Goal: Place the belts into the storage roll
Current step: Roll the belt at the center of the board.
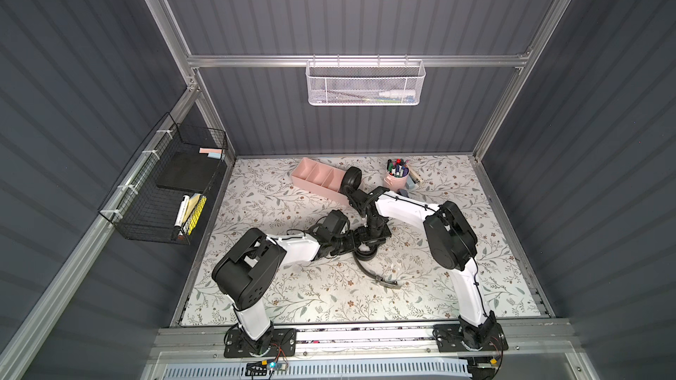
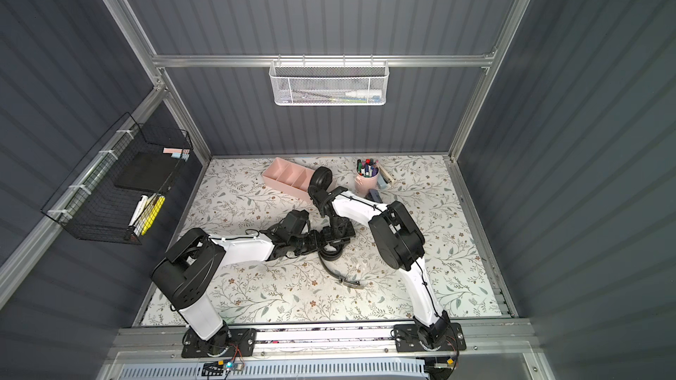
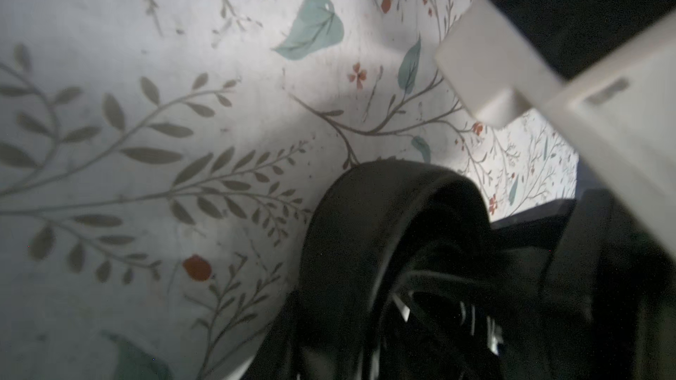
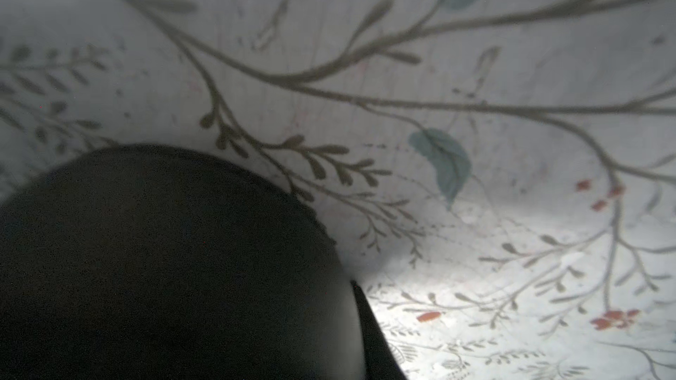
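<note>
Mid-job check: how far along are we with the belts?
About halfway. Done: one coiled belt stands at the end of the pink tray, apparently in its last compartment. In hand: the left gripper and right gripper meet at the second belt, part-coiled mid-table, its buckle end trailing loose. Left: finish rolling it and set it in the tray.
</note>
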Robot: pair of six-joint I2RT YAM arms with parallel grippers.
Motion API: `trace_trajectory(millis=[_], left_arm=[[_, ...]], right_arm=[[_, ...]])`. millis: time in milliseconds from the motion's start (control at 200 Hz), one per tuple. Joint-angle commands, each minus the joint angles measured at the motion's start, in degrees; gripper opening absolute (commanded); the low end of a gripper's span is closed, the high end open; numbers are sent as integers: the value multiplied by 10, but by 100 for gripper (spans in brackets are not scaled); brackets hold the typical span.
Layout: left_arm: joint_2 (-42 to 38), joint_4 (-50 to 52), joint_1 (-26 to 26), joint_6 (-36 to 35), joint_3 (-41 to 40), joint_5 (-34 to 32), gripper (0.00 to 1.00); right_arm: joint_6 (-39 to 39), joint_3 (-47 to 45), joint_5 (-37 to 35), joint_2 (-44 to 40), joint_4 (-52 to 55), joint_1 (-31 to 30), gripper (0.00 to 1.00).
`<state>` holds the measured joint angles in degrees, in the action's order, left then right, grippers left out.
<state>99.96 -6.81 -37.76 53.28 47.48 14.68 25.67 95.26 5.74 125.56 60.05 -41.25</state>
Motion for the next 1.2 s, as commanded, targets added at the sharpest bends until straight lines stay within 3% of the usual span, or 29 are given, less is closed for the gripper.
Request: trace_trajectory(millis=[0,240,415,470,580,705,775,905,1196], left_arm=[[25,116,-14,-37,15,-4,21],[64,322,-14,-125,130,-34,10],[86,413,-14,-177,190,-38,10],[91,428,-14,-186,196,-36,10],[95,439,-14,-195,199,-34,10],[95,464,-14,-222,206,-35,10],[97,483,-14,-240,214,-34,10],[93,502,-14,-255,215,-36,10],[81,500,-14,-255,193,-38,10]], right_arm=[[9,-23,135,10,-75,-21,17],[19,-55,166,-55,-95,14,35],[-6,-130,130,-204,-161,53,52],[-31,-159,93,-248,-182,63,54],[-117,-232,118,-315,-257,65,56],[-213,-304,249,-356,-330,53,59],[-274,-335,225,-379,-364,6,61],[-335,-335,166,-357,-362,-81,67],[-324,-305,72,-282,-355,-116,72]])
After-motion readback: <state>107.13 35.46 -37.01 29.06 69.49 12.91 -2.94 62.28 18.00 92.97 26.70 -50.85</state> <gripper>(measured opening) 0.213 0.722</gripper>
